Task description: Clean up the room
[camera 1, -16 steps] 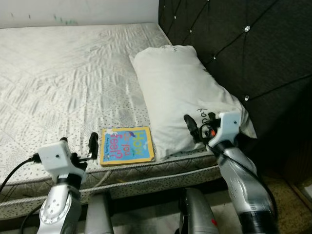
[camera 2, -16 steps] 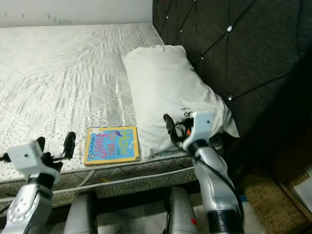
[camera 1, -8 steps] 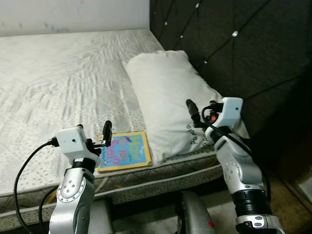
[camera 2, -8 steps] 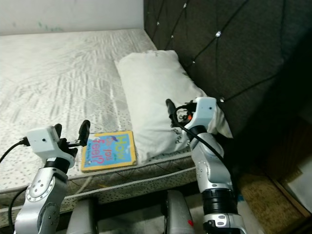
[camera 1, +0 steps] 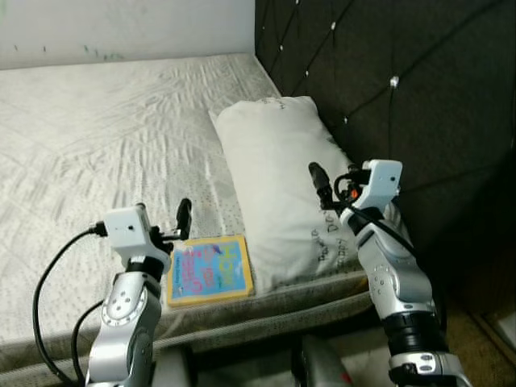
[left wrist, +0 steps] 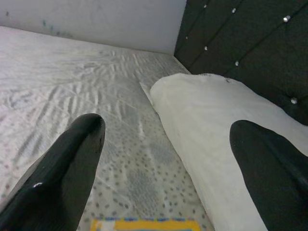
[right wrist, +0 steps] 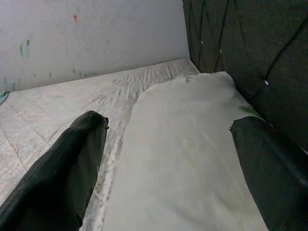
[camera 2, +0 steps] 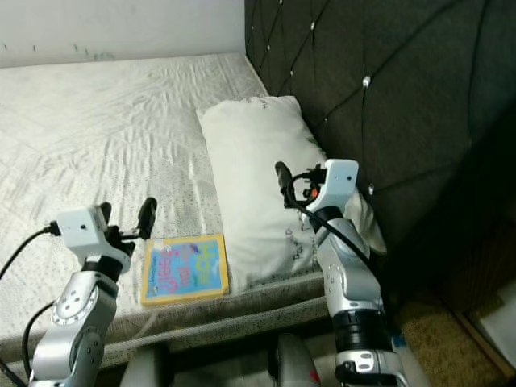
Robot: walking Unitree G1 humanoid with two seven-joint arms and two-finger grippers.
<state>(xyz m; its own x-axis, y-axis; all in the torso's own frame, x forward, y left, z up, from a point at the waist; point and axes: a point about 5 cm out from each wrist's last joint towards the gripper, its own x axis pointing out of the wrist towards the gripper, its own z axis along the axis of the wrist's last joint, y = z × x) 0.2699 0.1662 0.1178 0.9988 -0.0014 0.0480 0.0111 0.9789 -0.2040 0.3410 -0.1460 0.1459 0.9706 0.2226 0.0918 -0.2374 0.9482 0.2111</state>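
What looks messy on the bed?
A colourful book lies on the mattress near its front edge, beside the white pillow, which has scribbled writing on it. The book seems out of place on a bare bed. Both claws, left and right, hang open above the bed, holding nothing.

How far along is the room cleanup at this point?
Early. Done: nothing visibly tidied. The book lies on the mattress near its edge, beside the pillow. In hand: nothing; the left gripper hovers above the book, the right gripper over the pillow, jaws open. Left: picking up the book.
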